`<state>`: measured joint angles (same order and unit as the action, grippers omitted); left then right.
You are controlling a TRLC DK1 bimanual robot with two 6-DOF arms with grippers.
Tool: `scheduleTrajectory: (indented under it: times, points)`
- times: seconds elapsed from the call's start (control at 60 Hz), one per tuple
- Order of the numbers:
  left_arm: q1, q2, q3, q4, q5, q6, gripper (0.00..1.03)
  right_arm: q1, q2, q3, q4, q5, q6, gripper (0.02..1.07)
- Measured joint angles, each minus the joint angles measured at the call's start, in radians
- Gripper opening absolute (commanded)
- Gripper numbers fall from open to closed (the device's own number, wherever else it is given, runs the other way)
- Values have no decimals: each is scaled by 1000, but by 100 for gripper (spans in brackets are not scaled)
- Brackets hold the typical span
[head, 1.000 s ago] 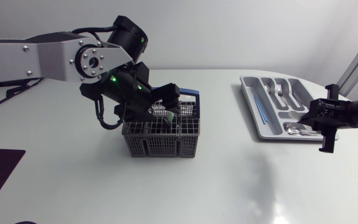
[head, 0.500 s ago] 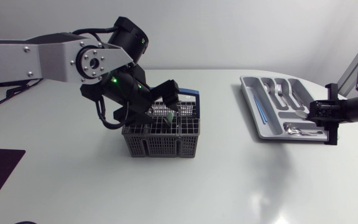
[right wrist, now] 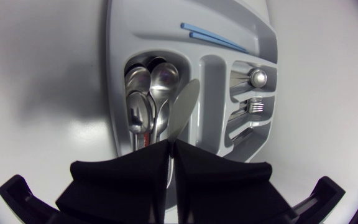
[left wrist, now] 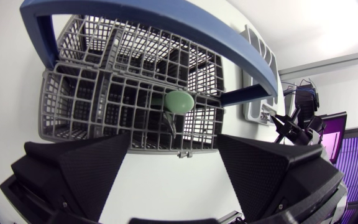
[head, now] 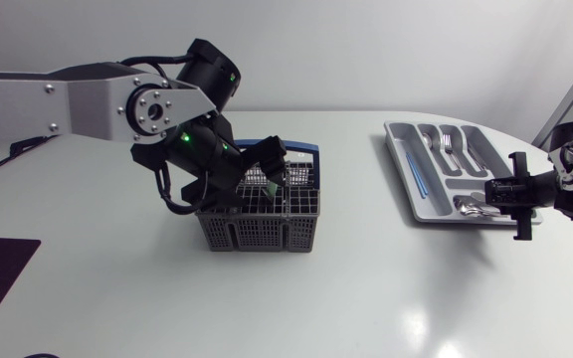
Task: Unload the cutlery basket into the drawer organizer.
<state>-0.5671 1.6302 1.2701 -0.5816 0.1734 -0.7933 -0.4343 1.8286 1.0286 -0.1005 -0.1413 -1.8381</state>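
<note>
- The basket (head: 259, 217) was a dark grey mesh box split into small square cells, with a blue handle (left wrist: 166, 25) arching over it. In the head view it stood on the white tabletop (head: 366, 298), a little toward 9 o'clock of the middle.
- One thing with a round, pale green end (left wrist: 179, 101) stood in a cell near the basket's rim on the tool's side. The other cells that could be seen looked bare.
- The left tool (left wrist: 174, 142) hung just above the basket at its 10 o'clock side. Its fingers were spread wide and held nothing, with the green end ahead of the gap between them.
- The organizer (head: 428, 204) was a light grey tray with long compartments, lying at about 3 o'clock from the basket and well apart from it.
- Several shiny spoons (right wrist: 145, 93) were heaped in one compartment, and forks (right wrist: 247, 107) lay in one beyond the empty one beside it. Two thin blue sticks (right wrist: 213, 37) lay in the long compartment at the far edge from the right tool.
- The right tool (right wrist: 169, 144) was at the organizer's 4 o'clock corner in the head view, clamped on a knife (right wrist: 183, 107). The knife's plain silver blade stuck out ahead of the fingertips, over the rib between the spoons and the empty compartment.
</note>
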Motion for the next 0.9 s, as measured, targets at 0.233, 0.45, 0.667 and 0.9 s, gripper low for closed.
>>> scheduleTrajectory:
  times: [0.233,0.45,0.667,0.9]
  points:
    - [-1,0,-15,-1,0,-11,98,0,27,0,-5,37,-3,8]
    - [-6,0,-15,-1,-4,-12,98,0,51,10,-10,30,24,38]
    - [-6,0,-15,-1,-18,-19,98,0,58,10,61,-19,85,103]
    - [-6,0,-15,-1,-18,-19,98,-5,17,10,51,-174,224,103]
